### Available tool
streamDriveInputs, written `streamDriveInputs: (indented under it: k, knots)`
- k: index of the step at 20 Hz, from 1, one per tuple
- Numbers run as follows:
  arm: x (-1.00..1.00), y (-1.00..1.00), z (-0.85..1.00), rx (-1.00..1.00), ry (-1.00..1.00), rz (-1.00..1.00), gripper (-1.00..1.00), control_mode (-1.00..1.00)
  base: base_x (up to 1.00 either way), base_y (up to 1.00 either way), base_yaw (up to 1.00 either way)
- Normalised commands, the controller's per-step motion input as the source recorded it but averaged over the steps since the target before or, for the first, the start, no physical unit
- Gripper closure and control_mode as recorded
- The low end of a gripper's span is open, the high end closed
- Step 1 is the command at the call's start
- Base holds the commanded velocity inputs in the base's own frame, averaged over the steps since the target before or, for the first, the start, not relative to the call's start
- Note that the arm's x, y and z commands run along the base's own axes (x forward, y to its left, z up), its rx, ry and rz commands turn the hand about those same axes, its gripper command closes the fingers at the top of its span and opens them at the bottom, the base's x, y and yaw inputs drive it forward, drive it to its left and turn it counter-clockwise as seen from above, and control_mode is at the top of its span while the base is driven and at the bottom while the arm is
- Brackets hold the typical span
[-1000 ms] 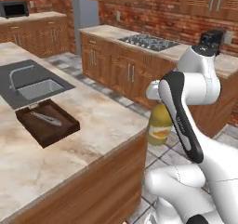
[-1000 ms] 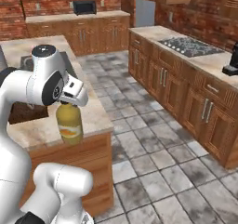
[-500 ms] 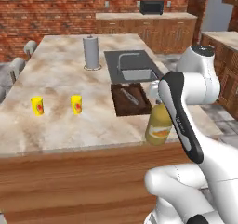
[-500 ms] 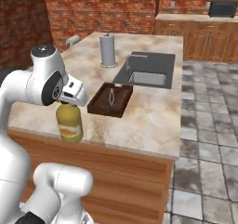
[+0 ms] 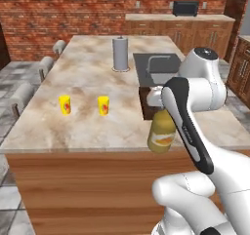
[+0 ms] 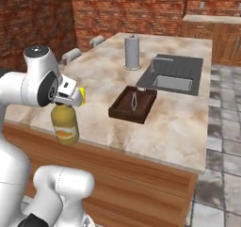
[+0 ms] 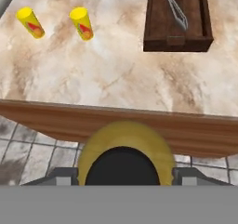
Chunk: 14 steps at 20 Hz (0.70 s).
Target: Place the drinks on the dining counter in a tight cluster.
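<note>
My gripper [image 6: 69,99] is shut on the neck of a fat amber-yellow juice bottle [image 5: 162,131] with a black cap. The bottle [image 6: 65,125] hangs upright from it at the near edge of the dining counter [image 5: 93,75], the beige marbled island with a wood base. In the hand view the bottle's black cap and yellow shoulders [image 7: 124,155] sit between my fingertips [image 7: 60,175], just outside the counter's wooden front edge [image 7: 116,118] and over the tiled floor.
Two small yellow cans [image 5: 65,105] [image 5: 103,105] stand on the counter's near left. A dark wooden tray [image 6: 133,103] holding tongs lies right of them, before the inset sink [image 6: 174,73]. A grey upright roll [image 5: 120,53] stands farther back. Stools [image 5: 22,95] line the left side.
The whole scene has swung across both base views, so the cameras have moved: the island is now seen from its near short end. The bottle stays in my gripper.
</note>
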Motion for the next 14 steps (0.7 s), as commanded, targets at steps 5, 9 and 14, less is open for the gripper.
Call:
streamDriveInputs:
  k: [5,9,14]
  knots:
    - [0.00,0.00,0.00,0.00,0.00,0.00,1.00,1.00,0.21,0.99,0.00]
    - [0.00,0.00,0.00,0.00,0.00,0.00,1.00,1.00,0.28,0.97,0.00]
    - [0.00,0.00,0.00,0.00,0.00,0.00,1.00,1.00,0.37,0.75,-0.12]
